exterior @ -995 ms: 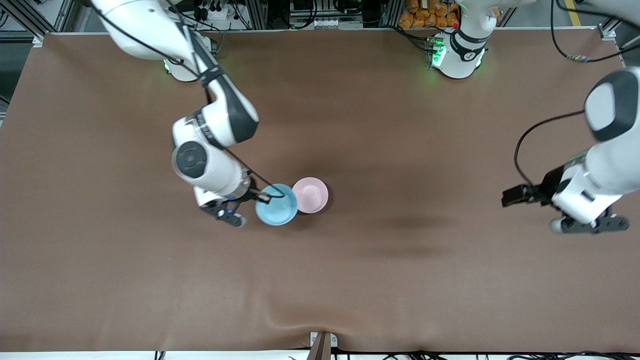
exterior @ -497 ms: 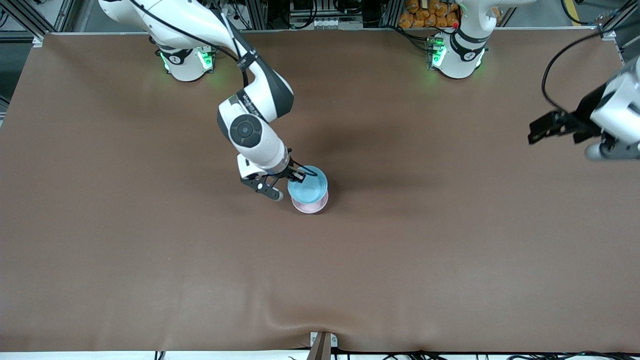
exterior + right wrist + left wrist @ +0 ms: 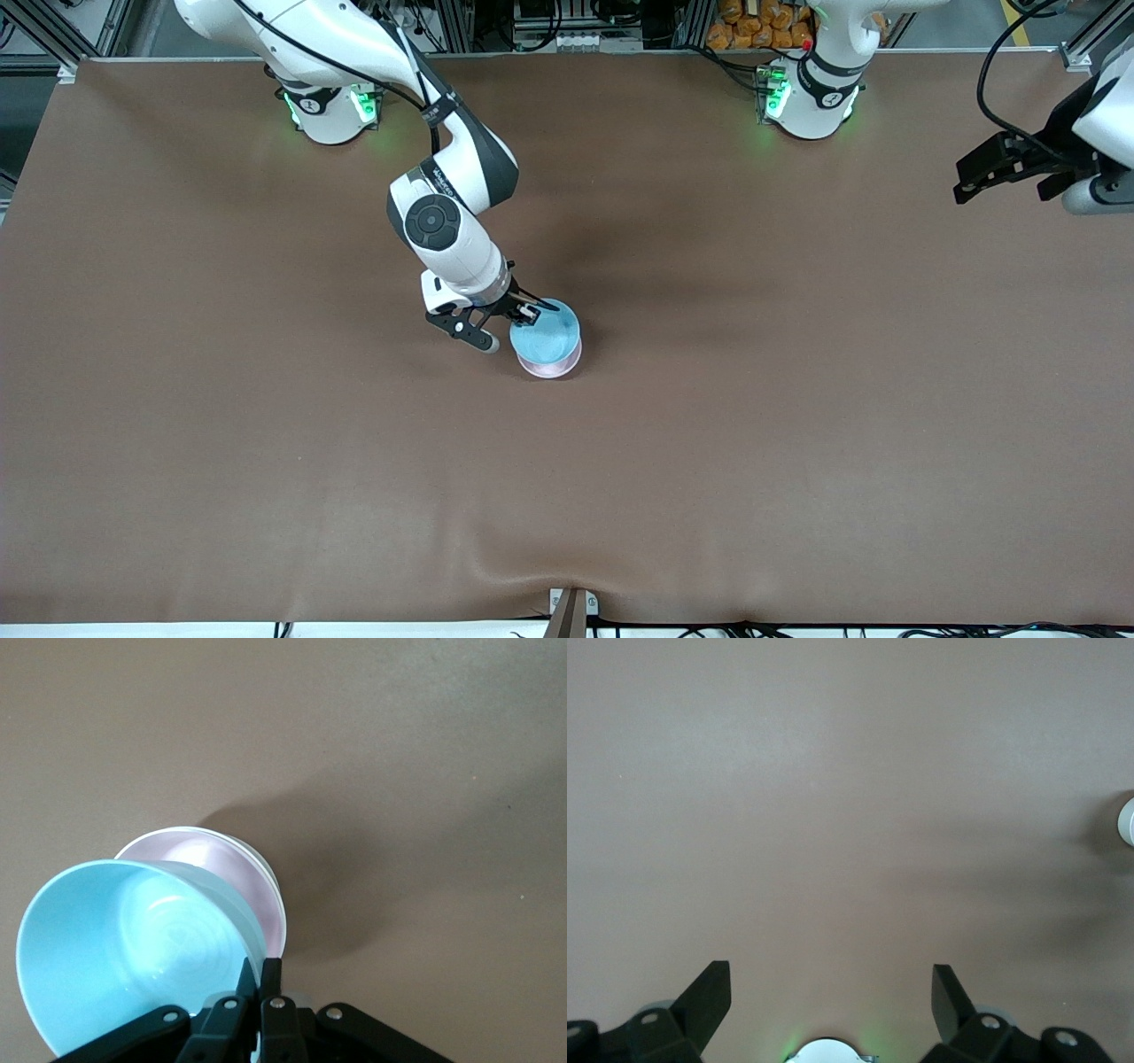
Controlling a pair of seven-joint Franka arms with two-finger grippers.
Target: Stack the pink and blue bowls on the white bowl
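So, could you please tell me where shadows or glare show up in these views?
Front view: soft dark shadow on the table by the blue bowl. Right wrist view: the bowl stack casts a clear shadow, and the blue bowl's inside shows glare. Left wrist view: faint shadow bands on bare table.

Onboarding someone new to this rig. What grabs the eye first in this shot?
The right gripper near the table's middle, shut on the rim of the blue bowl, which it holds tilted just above the pink bowl. In the right wrist view a white rim shows under the pink bowl, so that one is already stacked. The left gripper waits open, high over the left arm's end of the brown table.
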